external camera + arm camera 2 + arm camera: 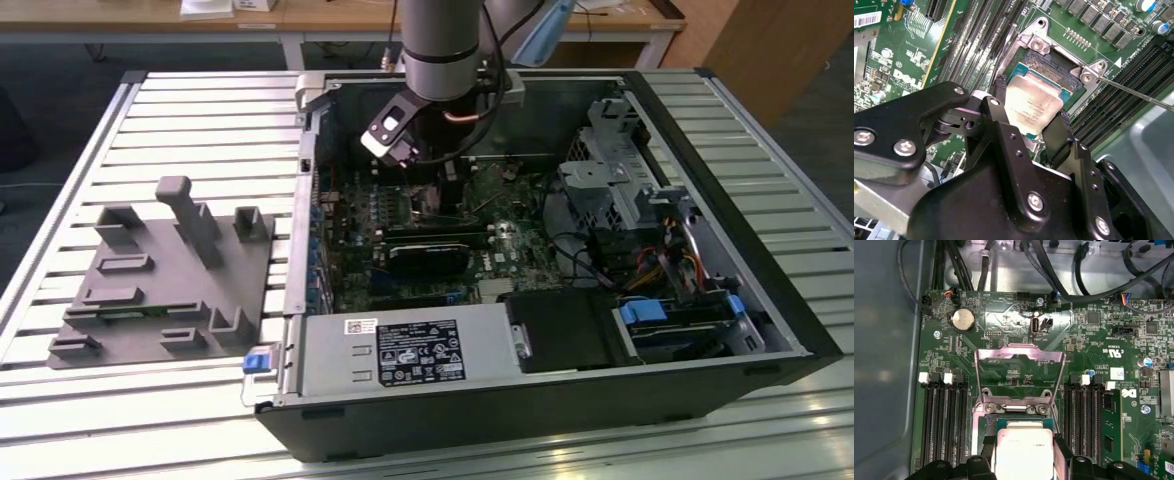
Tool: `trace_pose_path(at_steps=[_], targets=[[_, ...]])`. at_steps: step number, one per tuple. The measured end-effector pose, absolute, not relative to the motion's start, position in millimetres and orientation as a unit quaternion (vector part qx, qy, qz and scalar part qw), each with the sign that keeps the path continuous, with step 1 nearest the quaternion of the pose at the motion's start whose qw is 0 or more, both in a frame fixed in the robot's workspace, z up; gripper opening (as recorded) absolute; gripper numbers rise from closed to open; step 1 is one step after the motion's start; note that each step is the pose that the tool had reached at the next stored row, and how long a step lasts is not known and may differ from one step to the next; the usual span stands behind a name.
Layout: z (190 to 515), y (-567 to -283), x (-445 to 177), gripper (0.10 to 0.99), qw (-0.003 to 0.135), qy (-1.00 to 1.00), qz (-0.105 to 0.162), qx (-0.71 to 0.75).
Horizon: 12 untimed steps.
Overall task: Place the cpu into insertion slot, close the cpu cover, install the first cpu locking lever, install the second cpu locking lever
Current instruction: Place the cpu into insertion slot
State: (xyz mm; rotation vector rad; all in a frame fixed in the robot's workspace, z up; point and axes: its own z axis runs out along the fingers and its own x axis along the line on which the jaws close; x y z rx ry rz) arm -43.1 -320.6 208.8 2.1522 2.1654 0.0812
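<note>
My gripper point(1031, 102) is shut on the cpu point(1026, 112), a flat silvery-grey square chip, with one black finger point(999, 95) on each of two opposite edges. The chip hangs just over the insertion slot point(1051, 67), a black socket in a metal frame on the green board; I cannot tell whether it touches the socket. In the first wrist view the cpu point(1021, 455) lies between the fingers point(1061, 450), and the cpu cover point(1019, 357) stands swung open behind the insertion slot point(1004, 416). A thin metal lever point(1134, 92) sticks out beside the socket.
In the exterior view the arm point(447, 50) reaches down into an open computer case point(534, 420) on a slatted table. Long black memory slots point(944, 425) flank the socket. A black card point(427, 250), cables point(1064, 275) and a drive cage point(614, 170) crowd the case. A grey fixture block point(160, 270) sits at the exterior view's left.
</note>
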Motion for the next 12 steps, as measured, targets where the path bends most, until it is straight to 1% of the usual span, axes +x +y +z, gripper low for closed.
trace_pose_path(at_steps=[12], targets=[[203.9, -318.9, -44.1, 0.541, 0.044, 0.708, 0.026, 0.704]])
